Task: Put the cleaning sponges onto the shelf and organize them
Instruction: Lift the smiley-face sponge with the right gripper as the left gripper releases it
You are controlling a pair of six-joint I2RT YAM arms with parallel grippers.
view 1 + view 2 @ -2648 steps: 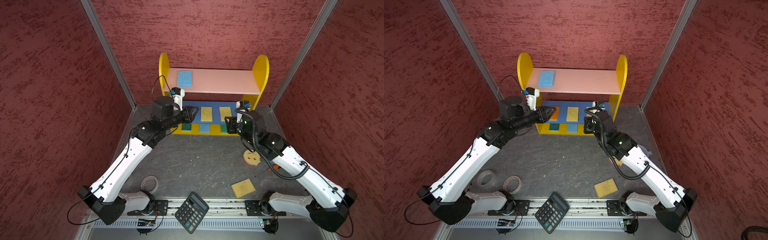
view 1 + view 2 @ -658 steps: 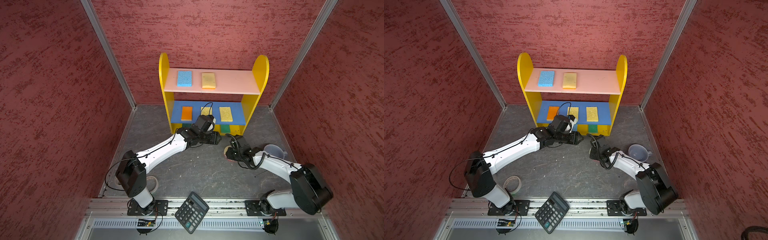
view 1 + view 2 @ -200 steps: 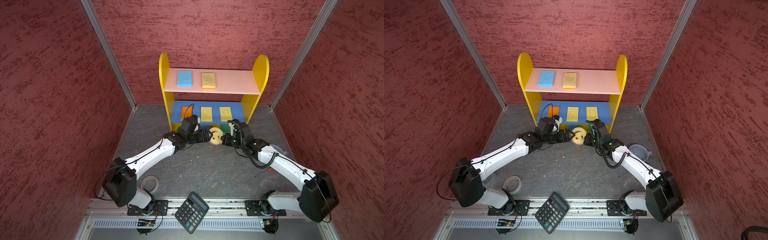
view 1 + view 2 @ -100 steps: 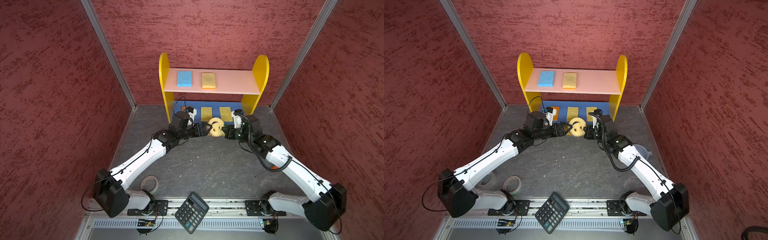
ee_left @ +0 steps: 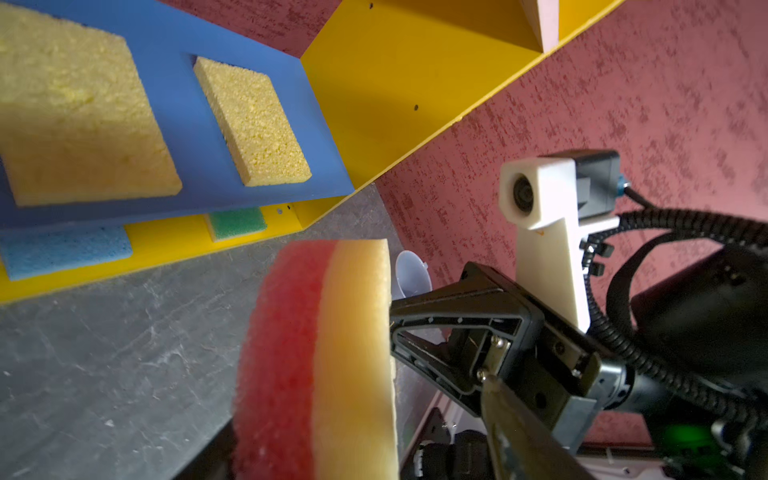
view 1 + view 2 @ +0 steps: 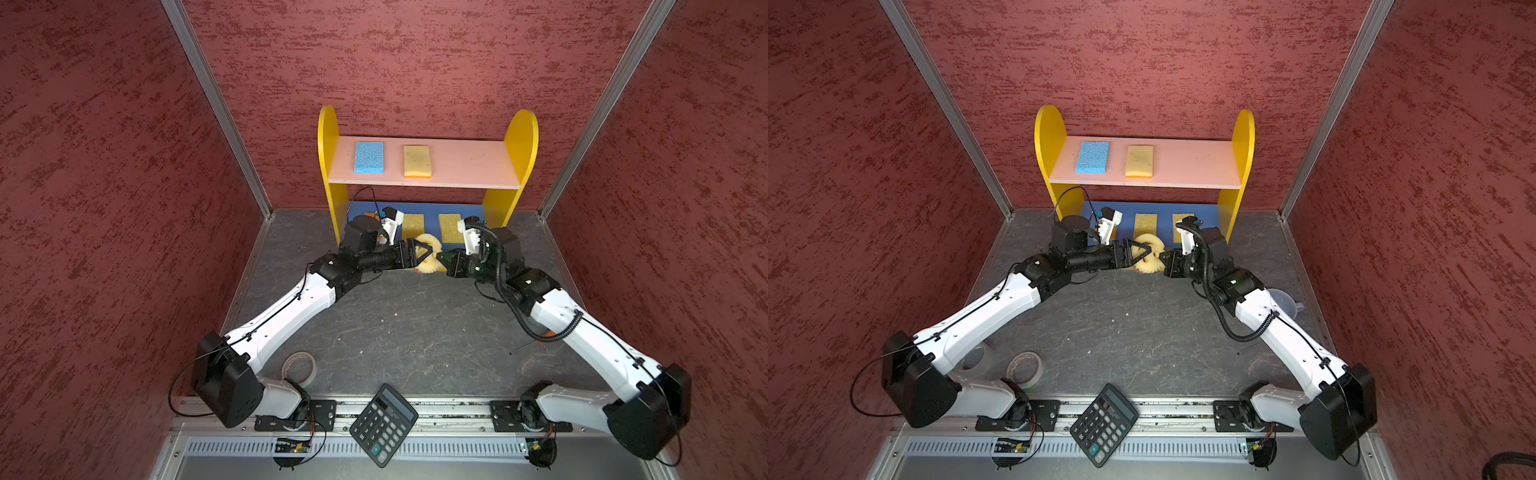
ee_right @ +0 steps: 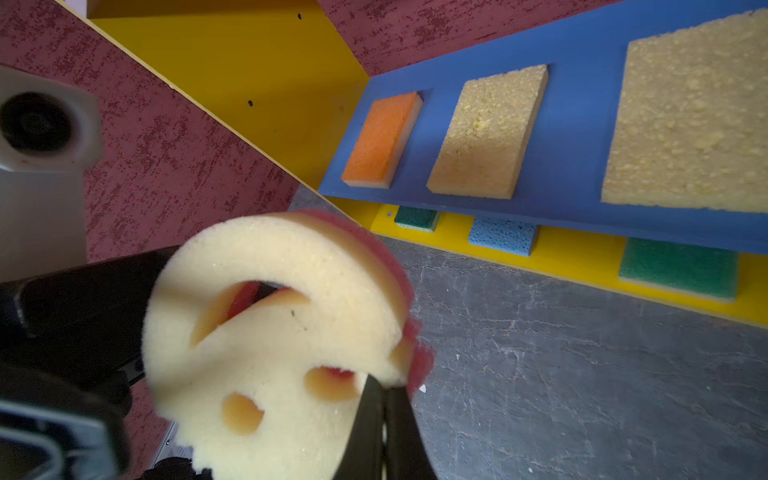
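The round cream smiley sponge [image 6: 427, 240] [image 7: 270, 332], pink-backed, hangs on edge in front of the shelf [image 6: 465, 166]. My right gripper [image 6: 441, 257] [image 7: 384, 415] is shut on its rim. My left gripper [image 6: 428, 254] [image 5: 361, 453] is open and straddles the sponge from the other side, with a gap at one finger [image 5: 519, 436]. A blue sponge [image 6: 369, 156] and a yellow sponge [image 6: 417, 161] lie on the pink top board. The blue middle board holds an orange sponge [image 7: 382, 137] and two yellow ones [image 7: 486, 133] [image 7: 685, 116]. Two green sponges [image 7: 415, 218] [image 7: 677, 266] and a blue sponge [image 7: 503, 241] lie on the yellow bottom.
A black calculator [image 6: 383, 424] lies on the front rail. A tape roll [image 6: 298, 368] sits near the left arm's base, a second clear roll [image 6: 978, 357] beside it. A clear funnel [image 6: 1281, 303] stands under the right arm. Red walls close in on three sides.
The right gripper has lifted the smiley sponge and carried it slightly toward the shelf. The left gripper has come down around it, and its jaws have widened.
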